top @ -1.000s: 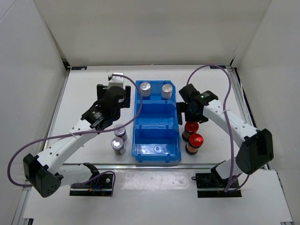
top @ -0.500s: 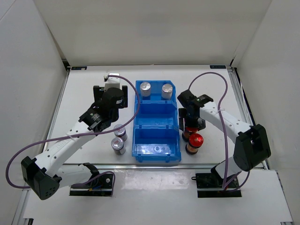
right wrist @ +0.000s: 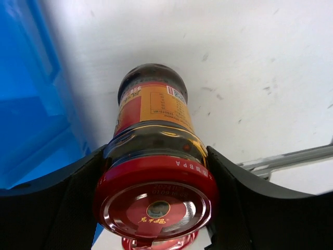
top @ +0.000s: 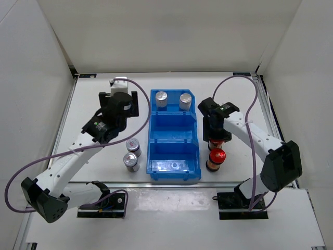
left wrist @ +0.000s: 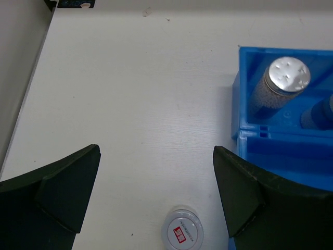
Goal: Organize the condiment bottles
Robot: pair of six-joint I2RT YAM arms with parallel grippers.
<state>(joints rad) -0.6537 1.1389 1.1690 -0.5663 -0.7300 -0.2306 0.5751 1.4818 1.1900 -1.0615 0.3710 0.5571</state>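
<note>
My right fingers (right wrist: 156,156) have come down around the dark bottle (right wrist: 152,107) and clamp its shoulder. It stands upright between them (long axis along my reach). My left fingers (left wrist: 156,151) hang apart, well off.

Top view high, looking down on whole table (top: 171,83); 2 wrist views close, downward — all share blue bin (top: 173,123).

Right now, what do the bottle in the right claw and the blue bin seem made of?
Bottle: probably glass, maybe clear plastic; glossy, dark liquid shows through. Red cap: shiny painted metal, printed lettering. Blue bin: smooth plastic, faint sheen.
</note>
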